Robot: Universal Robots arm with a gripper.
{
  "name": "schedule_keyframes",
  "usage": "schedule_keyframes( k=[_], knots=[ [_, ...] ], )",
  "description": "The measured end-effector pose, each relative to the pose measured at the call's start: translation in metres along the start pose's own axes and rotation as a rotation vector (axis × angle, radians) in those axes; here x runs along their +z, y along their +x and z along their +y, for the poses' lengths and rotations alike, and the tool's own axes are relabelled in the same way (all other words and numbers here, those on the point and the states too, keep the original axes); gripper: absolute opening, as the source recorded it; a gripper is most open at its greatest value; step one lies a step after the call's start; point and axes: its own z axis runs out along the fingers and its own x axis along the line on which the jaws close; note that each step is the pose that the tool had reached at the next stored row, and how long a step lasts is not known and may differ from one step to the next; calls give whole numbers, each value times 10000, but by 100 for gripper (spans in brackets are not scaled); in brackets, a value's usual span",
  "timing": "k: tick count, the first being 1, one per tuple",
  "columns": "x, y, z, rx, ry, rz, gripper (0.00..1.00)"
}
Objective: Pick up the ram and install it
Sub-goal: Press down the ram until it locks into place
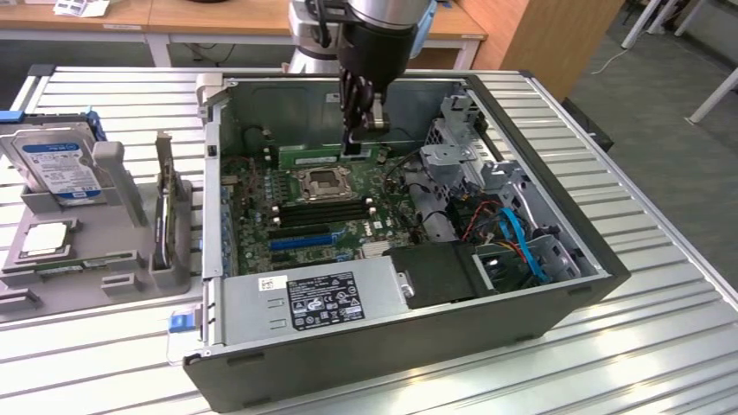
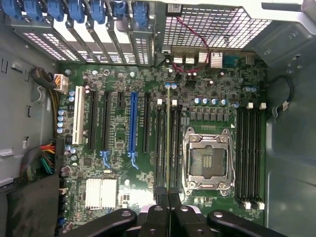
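My gripper (image 1: 366, 147) reaches down into the open computer case (image 1: 576, 285) and is shut on the ram (image 1: 311, 158), a thin green stick with a white sticker. The stick hangs level above the motherboard (image 1: 381, 229), near the CPU socket (image 1: 320, 181). In the wrist view the ram (image 2: 169, 138) shows edge-on as a thin line between my fingertips (image 2: 160, 197). It runs along the black memory slots (image 2: 159, 143) beside the CPU socket (image 2: 207, 163). Whether it touches a slot I cannot tell.
A grey holder (image 1: 116, 285) on the exterior view's left carries a silver hard drive (image 1: 58, 164) and a dark expansion card (image 1: 173, 212). Inside the case are the power supply (image 1: 323, 298), a drive cage (image 1: 461, 147) and blue cables (image 1: 519, 242). Blue card latches (image 2: 74, 10) line one wall.
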Motion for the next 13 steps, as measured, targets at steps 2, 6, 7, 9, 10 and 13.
schedule_keyframes(
  k=[2, 6, 7, 9, 10, 13],
  knots=[
    [0, 5, 0, 1, 0, -1, 12],
    [0, 5, 0, -1, 0, 1, 12],
    [0, 5, 0, -1, 0, 1, 12],
    [3, 6, 0, -1, -1, 1, 12],
    [8, 6, -1, -1, 0, -1, 12],
    [29, 6, -2, -1, 0, 0, 12]
  ],
)
